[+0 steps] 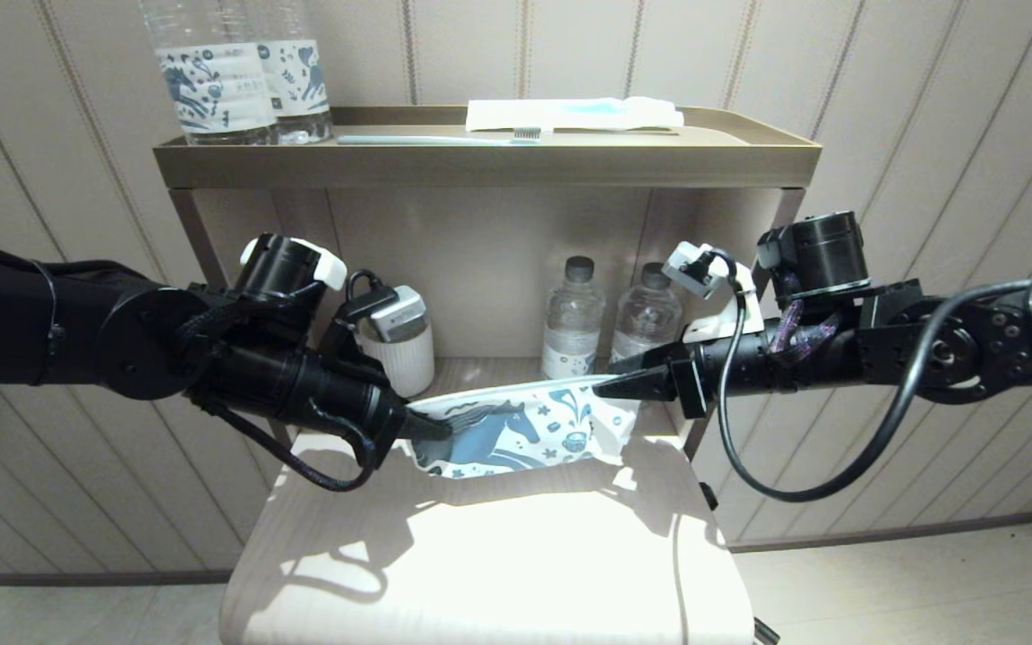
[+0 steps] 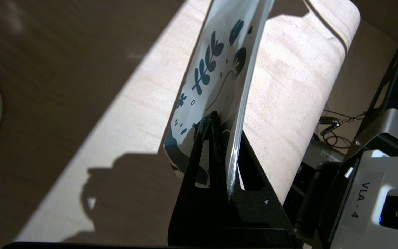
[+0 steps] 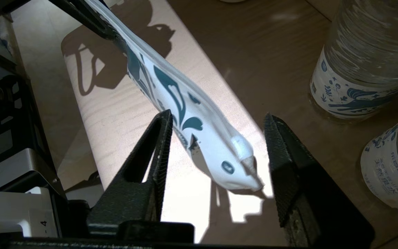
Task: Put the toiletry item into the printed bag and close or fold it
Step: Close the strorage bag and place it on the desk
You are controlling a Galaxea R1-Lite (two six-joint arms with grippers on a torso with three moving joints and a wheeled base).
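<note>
The printed bag (image 1: 525, 434), white with a dark blue horse, hangs stretched above the pale wooden tabletop (image 1: 480, 555) between my two arms. My left gripper (image 1: 431, 425) is shut on the bag's left end; in the left wrist view the bag (image 2: 216, 69) stands edge-on, pinched in that gripper (image 2: 225, 121). My right gripper (image 1: 607, 378) is open at the bag's right end. In the right wrist view the bag's drooping corner (image 3: 219, 152) sits between the spread fingers (image 3: 161, 138) of the right gripper (image 3: 218, 117) and touches neither. The toiletry item is hidden or out of view.
Two water bottles (image 1: 574, 313) stand on the lower shelf behind the bag, close to my right gripper. A white cup (image 1: 399, 358) stands behind my left wrist. The top tray (image 1: 480, 161) carries two labelled bottles (image 1: 211, 81), a toothbrush (image 1: 440, 140) and a white packet (image 1: 570, 114).
</note>
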